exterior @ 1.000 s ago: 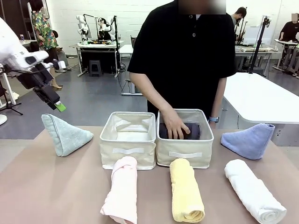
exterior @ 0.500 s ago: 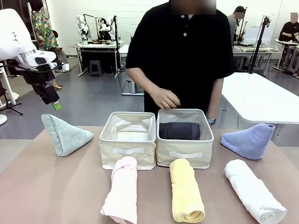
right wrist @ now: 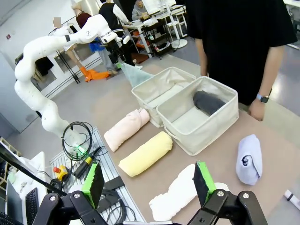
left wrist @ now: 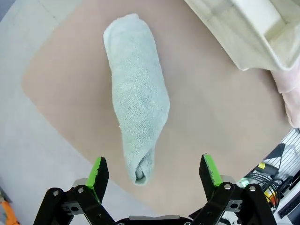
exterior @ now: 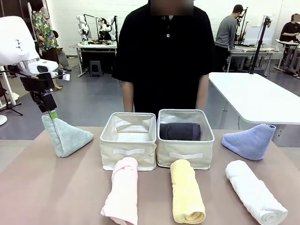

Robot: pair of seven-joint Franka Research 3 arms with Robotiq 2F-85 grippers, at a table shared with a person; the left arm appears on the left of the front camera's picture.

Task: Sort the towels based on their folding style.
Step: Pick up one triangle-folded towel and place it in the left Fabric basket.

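Open-plan robotics lab.
White work tables [exterior: 255, 96] stand on a grey floor [exterior: 89, 103], with a tripod [exterior: 259, 47] and people [exterior: 228, 32] behind; coiled cables [right wrist: 77, 140] lie beside the bench [exterior: 56, 187].

Two cream fabric baskets stand close side by side at the middle of the brown desk [exterior: 51, 192]. Both the left basket [exterior: 128, 159] and the right basket [exterior: 185, 161] have a flat strap handle on the near wall. Just behind them a person [exterior: 164, 61] in a black polo shirt stands upright, arms hanging, with a watch [right wrist: 260, 98] on one wrist. A white table [exterior: 253, 93] lies off to the right, and a cluttered workbench [exterior: 96, 45] stands well back on the grey floor [exterior: 93, 101].
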